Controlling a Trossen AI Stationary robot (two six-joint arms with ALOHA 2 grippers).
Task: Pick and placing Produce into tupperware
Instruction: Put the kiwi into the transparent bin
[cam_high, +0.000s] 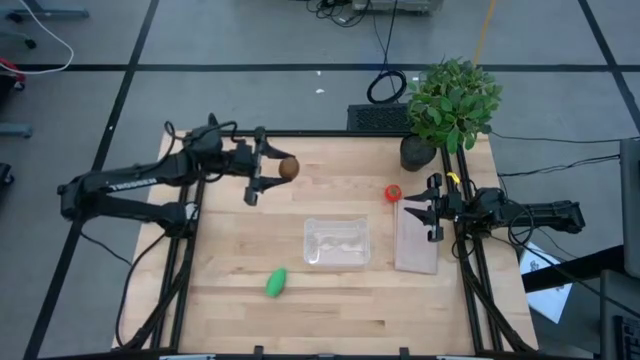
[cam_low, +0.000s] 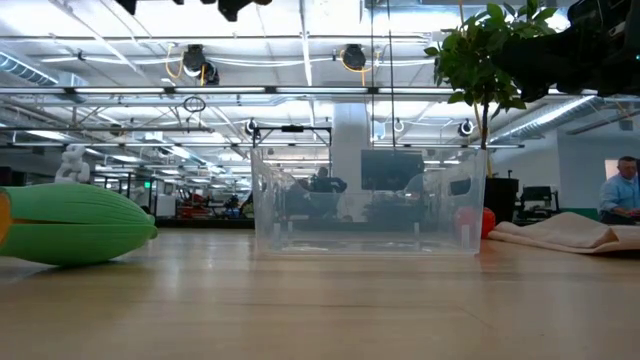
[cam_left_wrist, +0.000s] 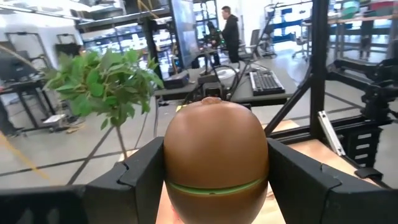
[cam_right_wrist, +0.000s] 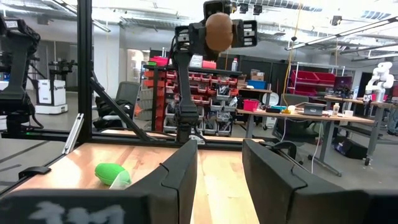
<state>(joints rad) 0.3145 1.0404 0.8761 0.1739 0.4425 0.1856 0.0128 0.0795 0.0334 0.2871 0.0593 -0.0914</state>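
Observation:
My left gripper (cam_high: 272, 167) is raised over the table's far left part and shut on the brown kiwi-like ball (cam_high: 289, 168). The right wrist view shows that ball (cam_right_wrist: 219, 31) high above the wood. The red tomato-like ball (cam_high: 393, 192) rests on the table to the right of the middle. The green oblong piece (cam_high: 277, 282) lies on its side toward the near edge. The clear tupperware (cam_high: 337, 243) stands in the middle with nothing in it. My right gripper (cam_high: 432, 210) is open, level, at the right edge beside the tomato. My left gripper pinches the kiwi-like ball between its two fingers (cam_left_wrist: 146, 177), one on each side of the ball's middle (cam_left_wrist: 186, 168). The fingers come level from the table's left. The ball is lifted clear of the table, its stalk end pointing away from the wrist.
A flat whitish panel (cam_high: 417, 238) lies right of the tupperware, under my right gripper. A potted leafy plant (cam_high: 452, 98) stands at the far right corner. Bare wood lies between the tupperware and the near edge. A person (cam_low: 622, 190) shows in the room beyond.

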